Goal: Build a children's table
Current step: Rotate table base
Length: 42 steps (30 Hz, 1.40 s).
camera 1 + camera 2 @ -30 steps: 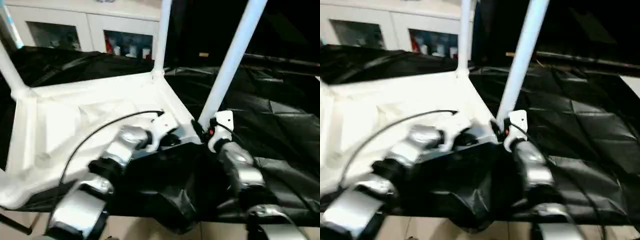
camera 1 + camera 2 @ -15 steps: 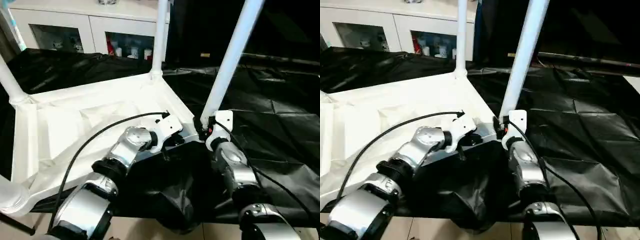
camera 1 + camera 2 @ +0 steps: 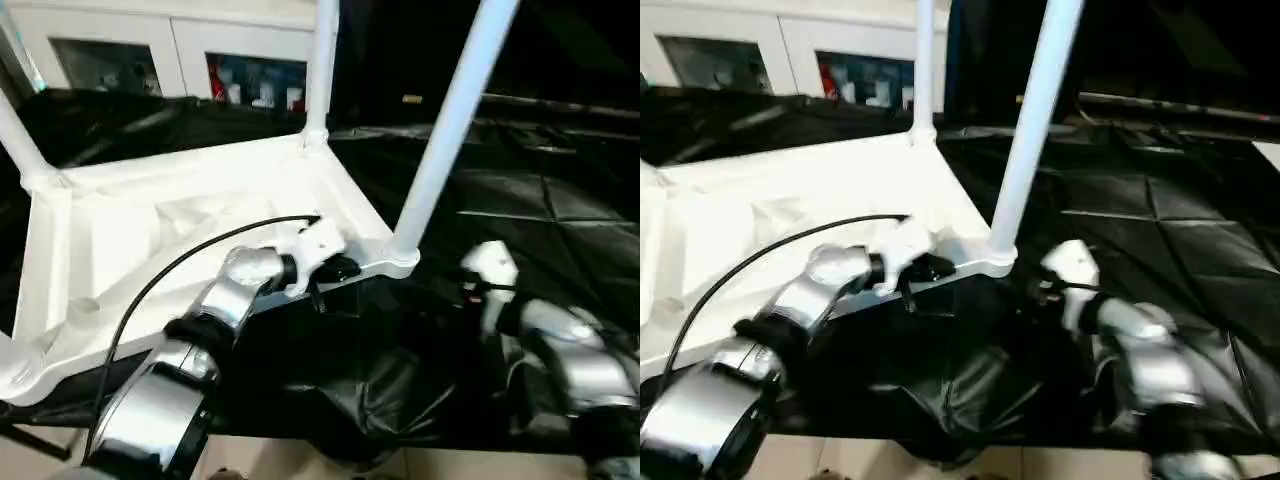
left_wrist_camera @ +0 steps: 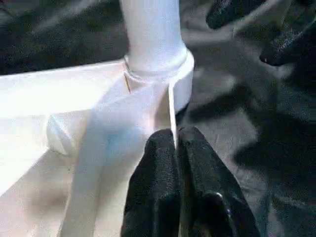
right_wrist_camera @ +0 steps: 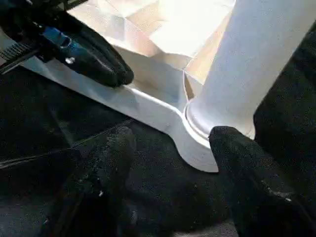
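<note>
The children's table lies upside down on the black drape, its white tabletop (image 3: pixel 150 230) showing the ribbed underside. Legs stand up from the corner sockets: the near right leg (image 3: pixel 445 130), the far right leg (image 3: pixel 322 60) and the far left leg (image 3: pixel 18 140). My left gripper (image 4: pixel 176 148) is shut on the tabletop's thin rim right beside the near right socket (image 4: pixel 158 69). My right gripper (image 5: pixel 173 136) is open, a short way from that socket, touching nothing. In the left eye view it sits (image 3: pixel 455 295) to the right of the leg's base.
A black drape (image 3: pixel 560 220) covers the work table. Behind stands a white cabinet (image 3: pixel 130 60) with glass doors. My left arm's black cable (image 3: pixel 170 275) arcs over the tabletop. The work table's front edge and the floor (image 3: pixel 300 460) are close below my arms.
My right gripper has drawn back from the base of the near right leg, to the right. The left gripper stays pinched on the rim. The camera has shifted a little.
</note>
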Motion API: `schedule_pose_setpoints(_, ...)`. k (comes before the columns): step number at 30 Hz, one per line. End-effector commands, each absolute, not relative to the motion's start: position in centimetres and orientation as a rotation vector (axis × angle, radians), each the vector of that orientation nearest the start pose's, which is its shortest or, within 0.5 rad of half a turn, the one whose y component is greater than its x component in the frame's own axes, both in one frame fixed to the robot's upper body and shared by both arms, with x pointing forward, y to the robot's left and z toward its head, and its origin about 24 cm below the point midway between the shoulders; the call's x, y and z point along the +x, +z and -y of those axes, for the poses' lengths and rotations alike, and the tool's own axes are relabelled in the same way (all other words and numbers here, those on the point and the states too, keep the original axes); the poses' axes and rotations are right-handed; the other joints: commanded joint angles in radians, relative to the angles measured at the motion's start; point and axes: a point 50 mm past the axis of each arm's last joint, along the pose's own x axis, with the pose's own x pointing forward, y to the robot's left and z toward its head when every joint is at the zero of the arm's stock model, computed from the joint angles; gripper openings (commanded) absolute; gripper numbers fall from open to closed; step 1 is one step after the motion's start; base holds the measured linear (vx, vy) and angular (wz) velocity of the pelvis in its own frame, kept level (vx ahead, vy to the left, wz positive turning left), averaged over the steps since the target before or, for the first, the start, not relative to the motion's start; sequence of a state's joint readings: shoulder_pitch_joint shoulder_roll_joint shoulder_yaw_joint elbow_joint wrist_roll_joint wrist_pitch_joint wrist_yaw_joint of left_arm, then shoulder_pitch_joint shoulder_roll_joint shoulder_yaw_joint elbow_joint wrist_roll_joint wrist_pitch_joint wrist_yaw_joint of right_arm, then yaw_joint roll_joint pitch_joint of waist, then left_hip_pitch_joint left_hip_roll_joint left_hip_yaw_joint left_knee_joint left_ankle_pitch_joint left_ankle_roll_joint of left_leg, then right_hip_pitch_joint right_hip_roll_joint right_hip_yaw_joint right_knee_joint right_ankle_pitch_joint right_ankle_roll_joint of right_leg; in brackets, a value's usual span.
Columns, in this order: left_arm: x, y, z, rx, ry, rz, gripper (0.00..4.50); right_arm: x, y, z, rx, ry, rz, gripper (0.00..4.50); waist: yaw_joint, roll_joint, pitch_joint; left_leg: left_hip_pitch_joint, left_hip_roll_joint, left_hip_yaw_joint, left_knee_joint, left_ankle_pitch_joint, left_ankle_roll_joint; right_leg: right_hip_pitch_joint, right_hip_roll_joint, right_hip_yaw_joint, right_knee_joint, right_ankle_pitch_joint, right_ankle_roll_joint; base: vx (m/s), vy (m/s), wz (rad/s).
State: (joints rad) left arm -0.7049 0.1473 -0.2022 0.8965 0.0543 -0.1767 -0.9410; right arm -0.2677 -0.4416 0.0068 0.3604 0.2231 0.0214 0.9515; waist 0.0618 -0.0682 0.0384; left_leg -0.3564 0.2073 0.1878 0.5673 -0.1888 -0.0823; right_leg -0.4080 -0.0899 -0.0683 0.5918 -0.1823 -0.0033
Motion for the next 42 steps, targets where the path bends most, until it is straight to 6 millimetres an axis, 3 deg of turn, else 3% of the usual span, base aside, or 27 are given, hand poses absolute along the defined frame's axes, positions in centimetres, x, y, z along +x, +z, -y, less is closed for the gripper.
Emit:
schedule_pose_setpoints(1, 33.0, 5.2, -8.8, 0.285, -1.227, -0.173, 0.68, 28.1, 5.8, 19.6, -0.104, 0.929, -0.155, 2.8, 0.004, -0.005, -0.056, -0.004, 0.037, -0.01, -0.057, -0.14, 0.132, 0.054, -0.053, 0.041, -0.053, -0.089, -0.239, 0.0, 0.0, 0.0)
schedule_pose_setpoints(3, 32.6, 5.4, -9.2, 0.263, -1.239, -0.159, 0.93, 28.1, 5.9, 19.1, -0.081, 0.941, -0.144, 2.8, -0.001, -0.007, -0.056, -0.005, 0.037, -0.007, -0.054, -0.116, 0.141, 0.054, -0.052, 0.041, -0.042, -0.015, -0.265, 0.0, 0.0, 0.0)
schedule_pose_setpoints(4, 32.2, 5.6, -9.8, 0.244, -1.237, -0.156, 1.04, 28.1, 5.8, 18.4, -0.064, 0.951, -0.137, 2.8, 0.0, -0.009, -0.06, 0.0, 0.039, -0.004, -0.049, -0.1, 0.145, 0.054, -0.055, 0.043, -0.035, 0.022, -0.281, 0.0, 0.0, 0.0)
schedule_pose_setpoints(5, 31.3, 6.1, -11.1, 0.215, -1.217, -0.161, 1.09, 28.2, 5.5, 17.0, -0.035, 0.963, -0.132, 2.8, -0.001, -0.011, -0.058, -0.003, 0.042, -0.002, -0.049, -0.082, 0.144, 0.054, -0.058, 0.045, -0.028, 0.045, -0.297, 0.0, 0.0, 0.0)
schedule_pose_setpoints(6, 30.7, 6.3, -11.8, 0.209, -1.21, -0.176, 1.14, 28.3, 5.4, 16.2, -0.017, 0.974, -0.132, 2.8, -0.005, -0.009, -0.053, -0.006, 0.039, -0.001, -0.052, -0.084, 0.146, 0.051, -0.055, 0.044, -0.033, 0.032, -0.295, 0.0, 0.0, 0.0)
schedule_pose_setpoints(7, 30.7, 6.3, -11.8, 0.209, -1.21, -0.176, 1.24, 28.3, 5.4, 16.2, -0.017, 0.974, -0.132, 2.8, -0.006, -0.014, -0.055, 0.0, 0.04, 0.002, -0.05, -0.088, 0.139, 0.05, -0.053, 0.044, -0.032, 0.023, -0.296, 0.0, 0.0, 0.0)
schedule_pose_setpoints(8, 30.0, 6.5, -12.7, 0.207, -1.198, -0.196, 1.38, 28.4, 5.1, 15.3, -0.005, 0.977, -0.133, 2.8, -0.007, -0.007, -0.053, 0.004, 0.039, 0.003, -0.051, -0.1, 0.132, 0.044, -0.048, 0.045, -0.036, -0.007, -0.29, 0.0, 0.0, 0.0)
schedule_pose_setpoints(9, 29.5, 6.6, -13.3, 0.204, -1.185, -0.207, 1.48, 28.5, 5.0, 14.8, -0.003, 0.97, -0.131, 2.8, -0.007, -0.007, -0.051, 0.004, 0.042, 0.003, -0.053, -0.103, 0.117, 0.044, -0.05, 0.046, -0.033, -0.014, -0.29, 0.0, 0.0, 0.0)
schedule_pose_setpoints(10, 28.5, 6.9, -14.6, 0.194, -1.143, -0.229, 1.48, 29.1, 4.7, 13.6, 0.009, 0.93, -0.118, 2.8, -0.009, -0.016, -0.044, 0.0, 0.039, 0.004, -0.057, -0.119, 0.104, 0.043, -0.048, 0.046, -0.037, -0.058, -0.276, 0.0, 0.0, 0.0)
schedule_pose_setpoints(12, 28.2, 7.0, -15.0, 0.194, -1.132, -0.236, 1.61, 29.4, 4.6, 13.4, 0.014, 0.906, -0.115, 2.8, -0.01, -0.007, -0.043, 0.007, 0.039, 0.006, -0.061, -0.146, 0.08, 0.038, -0.047, 0.048, -0.043, -0.105, -0.263, 0.0, 0.0, 0.0)
schedule_pose_setpoints(13, 27.6, 7.2, -15.7, 0.194, -1.115, -0.252, 1.74, 29.9, 4.4, 12.8, 0.027, 0.863, -0.109, 2.8, -0.007, -0.014, -0.044, 0.014, 0.04, 0.006, -0.059, -0.149, 0.062, 0.036, -0.046, 0.049, -0.041, -0.113, -0.255, 0.0, 0.0, 0.0)
schedule_pose_setpoints(14, 26.5, 7.5, -16.7, 0.182, -1.113, -0.296, 1.94, 30.5, 4.3, 11.9, 0.068, 0.824, -0.102, 2.8, -0.008, -0.009, -0.04, 0.013, 0.038, 0.006, -0.064, -0.151, 0.037, 0.035, -0.044, 0.05, -0.038, -0.118, -0.248, 0.0, 0.0, 0.0)
schedule_pose_setpoints(17, 24.8, 7.6, -17.7, 0.173, -1.12, -0.37, 2.01, 31.1, 4.2, 10.9, 0.107, 0.779, -0.09, 2.8, -0.007, -0.009, -0.038, 0.017, 0.035, 0.007, -0.066, -0.17, 0.02, 0.033, -0.041, 0.052, -0.039, -0.122, -0.234, 0.0, 0.0, 0.0)
schedule_pose_setpoints(19, 23.2, 7.6, -19.0, 0.19, -1.095, -0.467, 2.39, 32.1, 4.4, 9.9, 0.146, 0.709, -0.074, 2.8, -0.01, -0.002, -0.038, 0.015, 0.034, 0.006, -0.068, -0.168, 0.008, 0.035, -0.038, 0.053, -0.035, -0.108, -0.229, 0.0, 0.0, 0.0)
schedule_pose_setpoints(22, 22.8, 7.6, -19.7, 0.205, -1.058, -0.494, 2.48, 32.7, 4.5, 9.8, 0.177, 0.644, -0.066, 2.8, -0.008, -0.001, -0.036, 0.02, 0.028, 0.009, -0.067, -0.173, 0.002, 0.032, -0.033, 0.055, -0.037, -0.106, -0.221, 0.0, 0.0, 0.0)
schedule_pose_setpoints(23, 22.7, 7.7, -20.1, 0.213, -1.031, -0.506, 2.74, 33.1, 4.6, 10.0, 0.189, 0.594, -0.062, 2.8, -0.006, 0.0, -0.035, 0.017, 0.027, 0.008, -0.068, -0.18, -0.003, 0.035, -0.034, 0.055, -0.037, -0.115, -0.214, 0.0, 0.0, 0.0)
schedule_pose_setpoints(26, 21.7, 8.0, -21.6, 0.23, -0.93, -0.556, 2.88, 34.8, 4.4, 11.7, 0.27, 0.341, -0.073, 2.8, -0.009, -0.002, -0.036, 0.015, 0.024, 0.004, -0.07, -0.213, -0.028, 0.038, -0.033, 0.054, -0.038, -0.159, -0.188, 0.0, 0.0, 0.0)
schedule_pose_setpoints(29, 21.0, 8.0, -22.6, 0.227, -0.854, -0.571, 3.18, 35.5, 4.2, 13.2, 0.279, 0.204, -0.086, 2.8, -0.009, 0.003, -0.038, 0.019, 0.023, 0.007, -0.065, -0.226, -0.037, 0.031, -0.03, 0.054, -0.034, -0.15, -0.175, 0.0, 0.0, 0.0)
schedule_pose_setpoints(37, 21.3, 7.7, -24.1, 0.261, -0.699, -0.53, 3.71, 36.4, 4.7, 16.8, 0.245, 0.024, -0.073, 2.8, 0.011, 0.002, -0.041, 0.019, 0.02, 0.009, -0.059, -0.215, -0.023, 0.033, -0.027, 0.052, -0.032, -0.127, -0.164, 0.0, 0.0, 0.0)
schedule_pose_setpoints(38, 21.5, 7.7, -24.3, 0.276, -0.675, -0.522, 4.0, 36.7, 5.0, 18.3, 0.232, -0.03, -0.067, 2.8, 0.016, 0.003, -0.042, 0.02, 0.02, 0.009, -0.057, -0.218, -0.024, 0.031, -0.027, 0.052, -0.032, -0.128, -0.163, 0.0, 0.0, 0.0)
schedule_pose_setpoints(42, 21.3, 8.1, -24.7, 0.27, -0.659, -0.504, 4.31, 36.9, 5.6, 21.0, 0.203, -0.108, -0.054, 2.8, 0.02, -0.003, -0.044, 0.014, 0.018, 0.008, -0.053, -0.212, -0.022, 0.035, -0.025, 0.05, -0.027, -0.121, -0.161, 0.0, 0.0, 0.0)
